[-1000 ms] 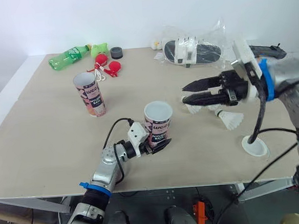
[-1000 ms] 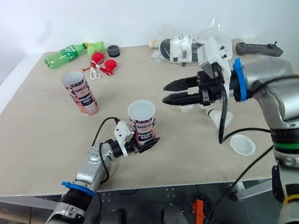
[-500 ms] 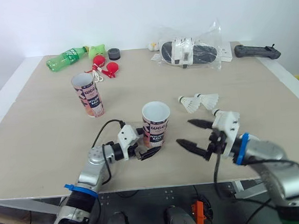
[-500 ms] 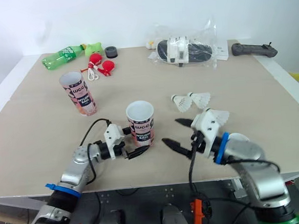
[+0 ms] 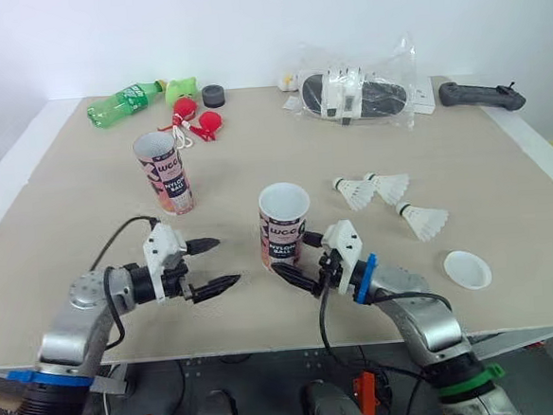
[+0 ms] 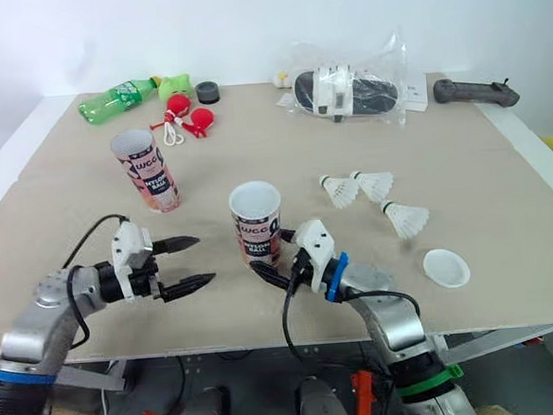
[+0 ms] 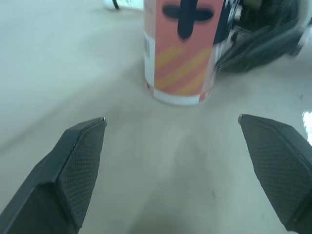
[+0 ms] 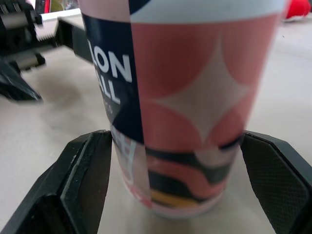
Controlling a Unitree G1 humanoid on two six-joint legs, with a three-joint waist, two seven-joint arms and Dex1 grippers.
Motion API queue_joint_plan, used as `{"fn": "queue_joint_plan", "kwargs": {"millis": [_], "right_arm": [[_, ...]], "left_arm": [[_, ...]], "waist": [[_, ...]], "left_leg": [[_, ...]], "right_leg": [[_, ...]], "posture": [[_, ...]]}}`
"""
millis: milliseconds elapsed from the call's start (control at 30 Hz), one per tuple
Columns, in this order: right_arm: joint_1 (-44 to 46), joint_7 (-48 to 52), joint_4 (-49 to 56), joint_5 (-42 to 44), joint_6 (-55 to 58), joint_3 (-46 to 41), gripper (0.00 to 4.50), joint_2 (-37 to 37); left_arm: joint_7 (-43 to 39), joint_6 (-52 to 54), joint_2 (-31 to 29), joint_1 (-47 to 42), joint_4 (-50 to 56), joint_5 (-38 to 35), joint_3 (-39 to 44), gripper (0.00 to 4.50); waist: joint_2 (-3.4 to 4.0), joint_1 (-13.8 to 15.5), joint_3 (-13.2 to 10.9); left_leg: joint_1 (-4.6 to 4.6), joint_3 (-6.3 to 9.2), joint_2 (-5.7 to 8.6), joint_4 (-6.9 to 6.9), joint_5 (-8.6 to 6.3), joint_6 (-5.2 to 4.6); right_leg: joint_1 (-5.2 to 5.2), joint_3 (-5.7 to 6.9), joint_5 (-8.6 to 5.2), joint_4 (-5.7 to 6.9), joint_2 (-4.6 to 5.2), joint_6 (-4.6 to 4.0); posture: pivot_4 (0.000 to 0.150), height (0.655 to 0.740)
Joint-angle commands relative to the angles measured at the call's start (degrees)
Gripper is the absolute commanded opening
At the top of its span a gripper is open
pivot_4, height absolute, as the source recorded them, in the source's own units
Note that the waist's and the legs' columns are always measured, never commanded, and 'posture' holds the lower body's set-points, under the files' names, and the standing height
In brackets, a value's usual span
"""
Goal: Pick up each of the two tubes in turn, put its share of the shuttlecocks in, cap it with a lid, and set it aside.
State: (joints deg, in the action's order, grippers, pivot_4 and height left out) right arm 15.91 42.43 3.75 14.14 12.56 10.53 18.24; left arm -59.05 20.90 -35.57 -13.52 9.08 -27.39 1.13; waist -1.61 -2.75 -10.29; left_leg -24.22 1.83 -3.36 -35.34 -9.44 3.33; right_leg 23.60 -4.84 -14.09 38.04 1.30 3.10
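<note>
Head view: near tube upright and open-mouthed on the table; left gripper to its left, apart from it, spread wide and empty; right gripper at its base, spread wide to either side; second tube upright, farther left and behind; three shuttlecocks and one lid lying to its right. Left wrist view: fingers wide apart, nothing between, near tube ahead and clear of them. Right wrist view: fingers flanking the near tube's base, close against it, contact not certain.
</note>
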Motion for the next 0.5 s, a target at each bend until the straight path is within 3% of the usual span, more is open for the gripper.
{"fn": "queue_joint_plan", "kwargs": {"millis": [33,500], "right_arm": [[3.29,0.84,-4.10,-0.63,-3.28,0.61,4.39,-2.01],[11.65,2.59,-18.30,-2.85,-9.47,2.02,4.39,-8.20]], "left_arm": [[0.65,5.44,-1.39,-1.61,5.16,-5.37,2.96,4.50],[0.94,8.72,-2.41,-1.23,6.21,-7.17,3.39,4.50]], "waist": [[-0.01,-0.01,-0.01],[-0.03,-0.04,-0.02]], "left_leg": [[0.00,0.00,-0.01,0.00,0.00,0.00],[0.00,0.01,-0.03,0.01,0.00,0.00]], "right_leg": [[0.00,0.01,0.00,0.00,-0.01,0.00],[0.00,0.00,0.00,0.00,-0.04,0.00]], "posture": [[0.150,0.7400],[0.150,0.7400]]}}
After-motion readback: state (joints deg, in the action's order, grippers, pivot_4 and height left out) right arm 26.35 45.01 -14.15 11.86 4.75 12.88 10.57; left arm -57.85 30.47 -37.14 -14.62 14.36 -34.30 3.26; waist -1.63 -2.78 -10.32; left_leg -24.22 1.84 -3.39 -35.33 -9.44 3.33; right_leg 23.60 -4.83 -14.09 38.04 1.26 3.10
